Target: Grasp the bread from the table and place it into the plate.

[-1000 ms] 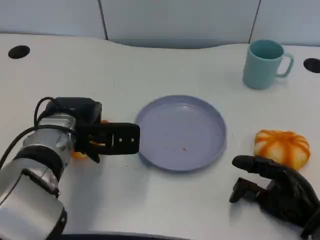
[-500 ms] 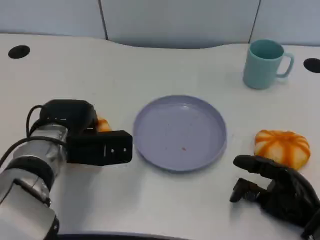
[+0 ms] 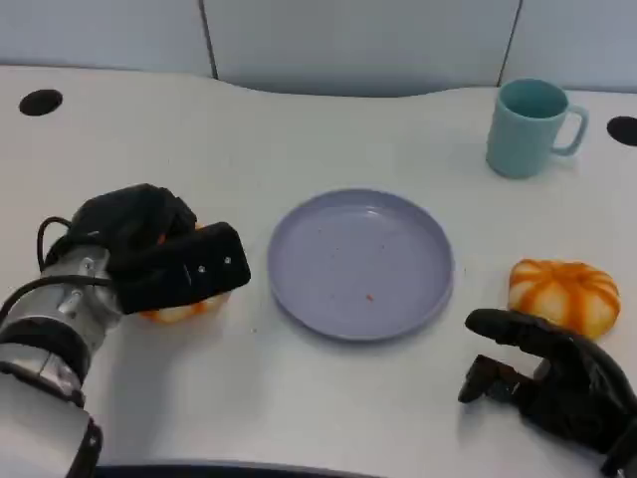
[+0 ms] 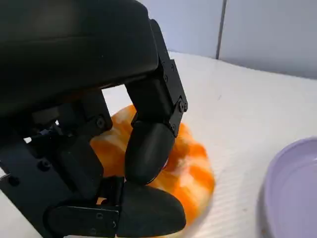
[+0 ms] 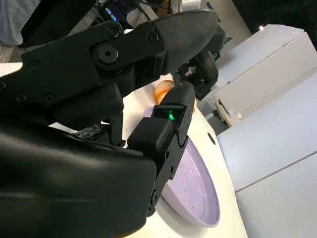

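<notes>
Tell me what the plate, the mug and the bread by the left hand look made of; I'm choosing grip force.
Plate: probably plastic, matte lavender, soft even sheen. Mug: teal, smooth and faintly glossy, plastic or glazed ceramic; the look leaves it open. Bread: glossy orange-and-cream surface, possibly a foam or plastic replica; the left hand covers most of it in the head view.

White table (image 3: 299, 129), purple plate (image 3: 360, 264), two breads (image 3: 563, 292), teal mug (image 3: 530, 126)

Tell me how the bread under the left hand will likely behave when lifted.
The bread looks soft and puffy, so it will probably squash under the left hand's fingers, which already rest on it. It is probably light. Its flat base and domed top suggest it won't roll.
</notes>
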Tool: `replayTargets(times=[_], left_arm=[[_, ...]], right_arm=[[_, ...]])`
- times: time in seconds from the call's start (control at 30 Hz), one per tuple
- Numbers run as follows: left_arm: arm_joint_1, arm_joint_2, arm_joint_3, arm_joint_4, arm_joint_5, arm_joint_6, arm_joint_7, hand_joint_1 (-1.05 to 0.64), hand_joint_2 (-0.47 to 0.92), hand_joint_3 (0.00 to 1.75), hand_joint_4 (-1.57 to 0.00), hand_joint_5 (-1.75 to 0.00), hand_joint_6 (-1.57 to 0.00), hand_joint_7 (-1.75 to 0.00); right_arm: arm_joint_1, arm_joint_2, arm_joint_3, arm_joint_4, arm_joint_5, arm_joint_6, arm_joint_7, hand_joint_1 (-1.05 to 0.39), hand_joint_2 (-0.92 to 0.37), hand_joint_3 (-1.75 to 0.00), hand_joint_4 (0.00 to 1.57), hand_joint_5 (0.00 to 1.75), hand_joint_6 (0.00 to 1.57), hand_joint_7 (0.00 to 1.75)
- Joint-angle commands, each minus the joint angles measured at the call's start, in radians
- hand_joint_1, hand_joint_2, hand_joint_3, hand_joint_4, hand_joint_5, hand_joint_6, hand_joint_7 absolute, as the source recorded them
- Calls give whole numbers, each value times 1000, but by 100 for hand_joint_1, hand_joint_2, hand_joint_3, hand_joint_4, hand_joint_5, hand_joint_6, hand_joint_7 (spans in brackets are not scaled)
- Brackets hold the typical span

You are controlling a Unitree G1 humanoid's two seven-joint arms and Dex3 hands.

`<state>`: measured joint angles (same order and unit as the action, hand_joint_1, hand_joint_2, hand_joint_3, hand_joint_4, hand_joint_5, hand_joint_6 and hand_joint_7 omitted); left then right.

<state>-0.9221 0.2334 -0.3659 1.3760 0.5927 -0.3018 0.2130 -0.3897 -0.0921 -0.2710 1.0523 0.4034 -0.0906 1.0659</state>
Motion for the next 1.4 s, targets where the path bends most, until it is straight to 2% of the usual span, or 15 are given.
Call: replayTargets(times=[0.03, 0.2, 0.3, 0.4, 0.5, 0.63, 1.0, 1.1, 1.13, 1.2, 1.27, 1.3, 1.33, 1.37, 1.4], left_arm=[[-1, 22, 51, -8, -49, -37, -44, -105, 36, 94, -157, -174, -157, -174], [-23, 33, 73, -16, -63, -65, -51, -105, 38, 95, -157, -174, -157, -173], [-34, 37, 76, -18, -60, -70, -48, -105, 33, 107, -157, -175, -157, -174], [-48, 41, 75, -21, -56, -80, -39, -105, 32, 103, -157, -175, -157, -175], [-61, 43, 79, -23, -58, -95, -41, -105, 37, 97, -157, -175, -157, -175], [-87, 40, 88, -26, -66, -100, -51, -105, 47, 80, -157, -175, -157, -175], [-127, 31, 75, -33, -50, -119, -38, -105, 57, 79, -157, -175, -157, -175], [-123, 40, 40, -33, -15, -113, -15, -105, 60, 81, -157, -175, -157, -175], [-122, 53, -4, -33, 32, -110, 13, -105, 61, 82, -157, -175, -157, -175], [-124, 73, -76, -33, 109, -105, 59, -105, 79, 59, -157, -175, -157, -175], [-125, 80, -107, -31, 138, -103, 80, -105, 89, 41, -157, -175, -155, -175], [-137, 90, -139, -31, 168, -84, 56, -105, 91, 40, -134, -175, -132, -175], [-147, 98, -173, -33, 202, -65, 48, -105, 91, 39, -70, -175, -69, -175], [-157, 104, -204, -35, 231, -46, 40, -105, 92, 39, -29, -175, -28, -174], [-164, 107, -223, -38, 249, -33, 30, -105, 92, 41, -15, -175, -14, -174]], right_arm=[[42, -9, 6, 39, -24, 3, -19, -46, -91, -1, 69, 117, 95, 27], [45, -8, 9, 34, -25, -3, -22, -46, -92, -1, 69, 119, 94, 26], [44, -7, 10, 38, -27, -2, -28, -45, -92, -1, 69, 119, 93, 26], [42, -4, 8, 41, -24, 4, -32, -46, -90, 0, 68, 120, 94, 27], [39, -1, 6, 46, -22, -2, -27, -46, -91, 0, 68, 120, 95, 28], [36, 0, 8, 44, -24, -10, -23, -44, -92, -1, 68, 121, 94, 27], [23, 2, 5, 59, -22, 3, -29, -46, -91, 0, 70, 117, 95, 26], [18, 5, -7, 81, -11, 12, -19, -44, -90, 0, 71, 113, 95, 25], [19, 5, -7, 88, -16, -4, -24, -44, -90, 0, 71, 113, 95, 24], [21, 6, -4, 97, -28, -35, -34, -46, -91, 0, 69, 112, 95, 24], [21, 6, -3, 105, -31, -51, -36, -46, -91, 0, 68, 112, 95, 23], [18, 6, -7, 121, -28, -56, -24, -45, -91, -1, 68, 113, 95, 23], [17, 5, -9, 134, -27, -61, -18, -43, -92, -1, 68, 113, 93, 22], [16, 4, -9, 140, -28, -66, -14, -42, -92, -1, 69, 113, 93, 22], [15, 4, -7, 137, -28, -65, -11, -41, -92, -2, 70, 114, 93, 21]])
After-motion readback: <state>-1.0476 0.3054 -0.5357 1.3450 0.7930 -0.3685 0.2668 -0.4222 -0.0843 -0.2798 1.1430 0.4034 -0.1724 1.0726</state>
